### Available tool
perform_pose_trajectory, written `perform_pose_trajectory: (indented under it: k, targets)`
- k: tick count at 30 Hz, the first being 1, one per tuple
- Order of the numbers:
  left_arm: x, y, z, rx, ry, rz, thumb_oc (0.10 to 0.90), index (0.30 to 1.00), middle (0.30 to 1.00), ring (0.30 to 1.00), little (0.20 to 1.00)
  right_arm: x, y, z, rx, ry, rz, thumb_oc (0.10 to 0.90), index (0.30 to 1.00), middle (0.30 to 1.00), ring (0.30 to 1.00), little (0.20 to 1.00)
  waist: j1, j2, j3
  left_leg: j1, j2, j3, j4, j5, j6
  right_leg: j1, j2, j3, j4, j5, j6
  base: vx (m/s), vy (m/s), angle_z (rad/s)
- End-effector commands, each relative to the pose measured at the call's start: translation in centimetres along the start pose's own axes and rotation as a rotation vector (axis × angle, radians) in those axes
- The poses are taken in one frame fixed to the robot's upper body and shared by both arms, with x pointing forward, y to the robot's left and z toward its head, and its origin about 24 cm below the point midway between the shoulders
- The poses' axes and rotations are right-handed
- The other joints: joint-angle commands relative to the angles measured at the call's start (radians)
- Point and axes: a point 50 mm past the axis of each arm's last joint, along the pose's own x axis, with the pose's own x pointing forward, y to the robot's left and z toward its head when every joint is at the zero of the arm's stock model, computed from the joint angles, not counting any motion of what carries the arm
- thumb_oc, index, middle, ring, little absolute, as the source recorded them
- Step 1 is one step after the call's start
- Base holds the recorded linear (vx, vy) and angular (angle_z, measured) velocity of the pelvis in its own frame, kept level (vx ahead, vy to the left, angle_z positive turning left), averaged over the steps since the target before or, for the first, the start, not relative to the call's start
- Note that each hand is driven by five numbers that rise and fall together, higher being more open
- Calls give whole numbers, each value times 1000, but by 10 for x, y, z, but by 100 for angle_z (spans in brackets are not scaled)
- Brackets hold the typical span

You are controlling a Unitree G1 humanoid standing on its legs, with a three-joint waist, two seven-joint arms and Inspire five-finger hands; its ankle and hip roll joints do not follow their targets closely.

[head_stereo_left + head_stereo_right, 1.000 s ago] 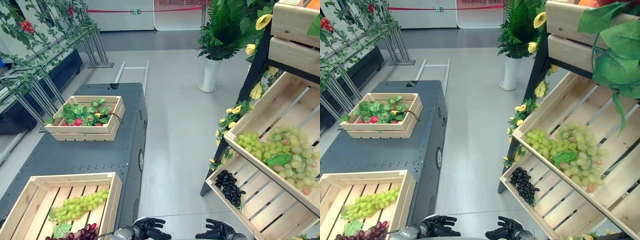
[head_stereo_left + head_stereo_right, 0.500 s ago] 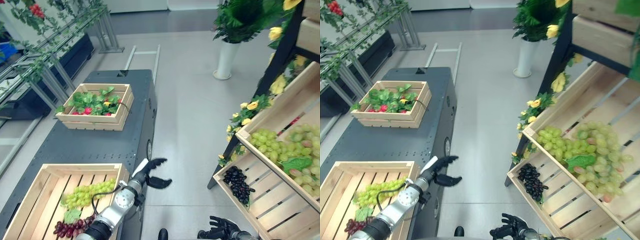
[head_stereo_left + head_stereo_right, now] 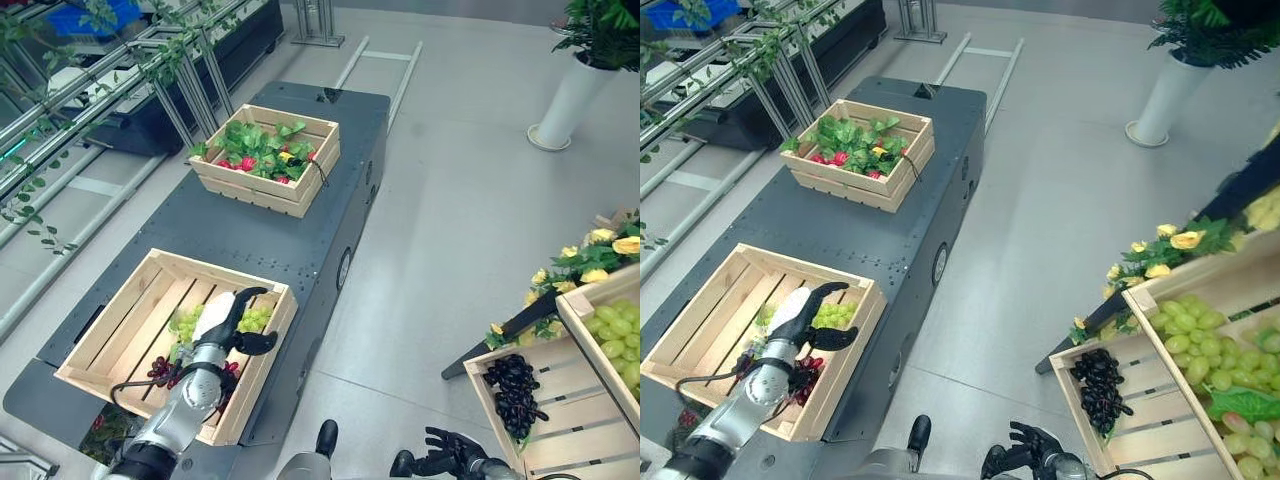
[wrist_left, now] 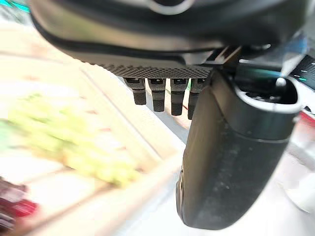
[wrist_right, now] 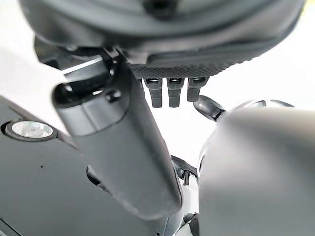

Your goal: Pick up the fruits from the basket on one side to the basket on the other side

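L. hand (image 3: pixel 222 318), fingers spread and empty, hovers just above green grapes (image 3: pixel 188 322) in near crate (image 3: pixel 262 369); R. hand (image 3: pixel 452 455) low, fingers loosely apart.

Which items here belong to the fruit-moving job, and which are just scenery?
Job: left hand, open over near crate; green grapes; dark red grapes; shelf crate with black grapes.
Scenery: far crate of greens; white vase; yellow flowers.

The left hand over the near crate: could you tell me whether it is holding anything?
Nothing: the left hand hangs open above the green grapes.
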Motion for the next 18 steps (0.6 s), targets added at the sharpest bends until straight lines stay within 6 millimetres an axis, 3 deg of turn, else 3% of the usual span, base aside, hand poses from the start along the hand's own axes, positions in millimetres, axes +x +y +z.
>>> perform_pose_trajectory:
  k: [1,18]
  targets:
    - [18,77,8,147,-80,324,800,900,900,900,900,1,10,12,-74,-66,60,800,900,900,900,900,12,-45,2,-39,-51,43,2,-10,33,-36,-19,4,50,13,-12,49,-8,20]
    - [10,163,-16,561,39,539,800,900,900,900,900,4,25,33,-80,-148,115,800,900,900,900,900,62,-94,143,-120,-57,3,55,-10,34,-110,-4,-34,162,-41,-30,20,-11,10]
